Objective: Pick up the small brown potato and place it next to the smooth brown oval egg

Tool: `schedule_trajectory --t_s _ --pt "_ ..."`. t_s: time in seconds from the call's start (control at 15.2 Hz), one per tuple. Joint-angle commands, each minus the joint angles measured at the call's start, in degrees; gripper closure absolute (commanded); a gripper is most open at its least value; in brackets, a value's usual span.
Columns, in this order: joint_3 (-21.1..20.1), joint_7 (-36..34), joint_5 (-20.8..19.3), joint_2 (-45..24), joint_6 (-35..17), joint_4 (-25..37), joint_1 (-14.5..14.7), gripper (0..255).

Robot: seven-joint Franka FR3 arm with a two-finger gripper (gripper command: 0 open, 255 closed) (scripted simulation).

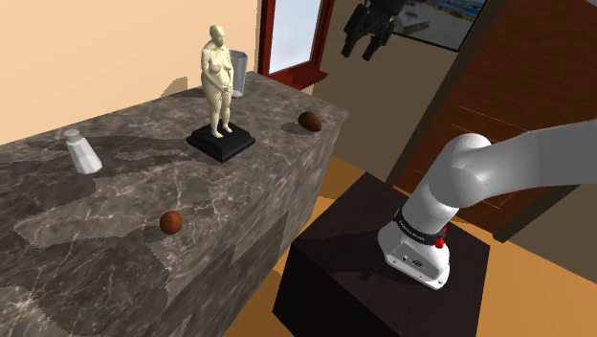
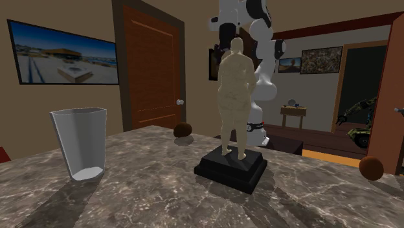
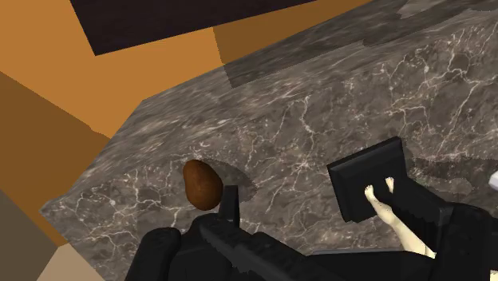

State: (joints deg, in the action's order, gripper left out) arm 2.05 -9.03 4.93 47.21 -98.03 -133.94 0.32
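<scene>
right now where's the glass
In the shoulder view the glass stands at the far end of the counter, behind the statue.

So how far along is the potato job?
Nothing is done yet: the potato sits near a corner of the counter, far from the egg. The gripper hangs open high over that corner, holding nothing. Grasping, carrying and placing remain.

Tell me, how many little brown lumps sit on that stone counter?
2: a darker one by the corner of the counter beside the statue, a rounder one nearer the shaker. None seems hidden.
</scene>
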Motion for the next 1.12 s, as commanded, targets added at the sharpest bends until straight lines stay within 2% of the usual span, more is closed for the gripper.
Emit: schedule_trajectory --t_s 0.0,0.53,1.06 --pt "0.0 0.0 0.0 0.0 0.0 0.0 0.0 0" --pt "3.9 7.4 -2.6 -4.1 -16.6 -11.3 -0.6 0" --pt "8.9 15.3 -4.0 -15.3 -35.0 -17.0 -0.5 0"
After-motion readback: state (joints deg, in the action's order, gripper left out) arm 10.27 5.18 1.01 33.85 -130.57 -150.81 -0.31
